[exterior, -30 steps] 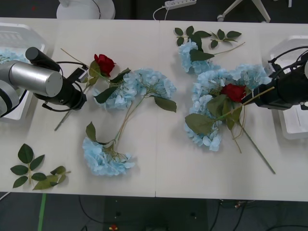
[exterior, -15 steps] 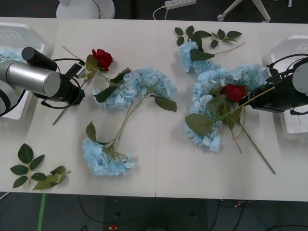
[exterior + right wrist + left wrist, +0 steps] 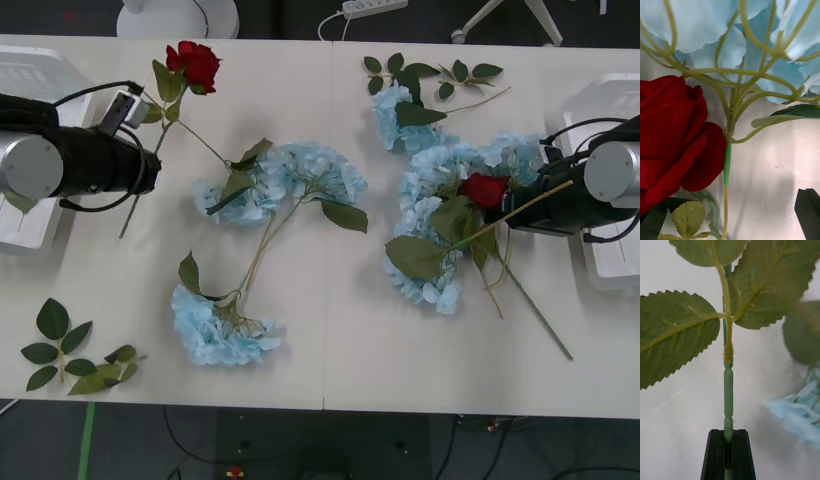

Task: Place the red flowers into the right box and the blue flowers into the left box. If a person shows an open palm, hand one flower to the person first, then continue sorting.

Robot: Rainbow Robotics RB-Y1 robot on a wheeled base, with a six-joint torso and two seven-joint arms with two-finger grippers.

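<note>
Gripping red rose (image 3: 195, 63) stem, left claw (image 3: 728, 450) clamped, arm raised; right claw (image 3: 730, 225) apart beside second rose (image 3: 675, 138)

No readable text, labels, brand names, numbers or signs appear anywhere (not on the flowers, the boxes or the table).

Free room and obstacles on the desk (image 3: 300, 370). A bare strip runs along the near edge between the leaf sprig (image 3: 75, 350) at the left corner and the far right end. The centre is crowded: blue flowers (image 3: 290, 180) and their crossing stems spread over the middle, a second dense cluster (image 3: 440, 200) blocks the way toward the right box (image 3: 610, 270), and another leaf sprig (image 3: 430, 75) lies beyond it. The far left strip beside the left box (image 3: 35, 80) is open desk.
</note>
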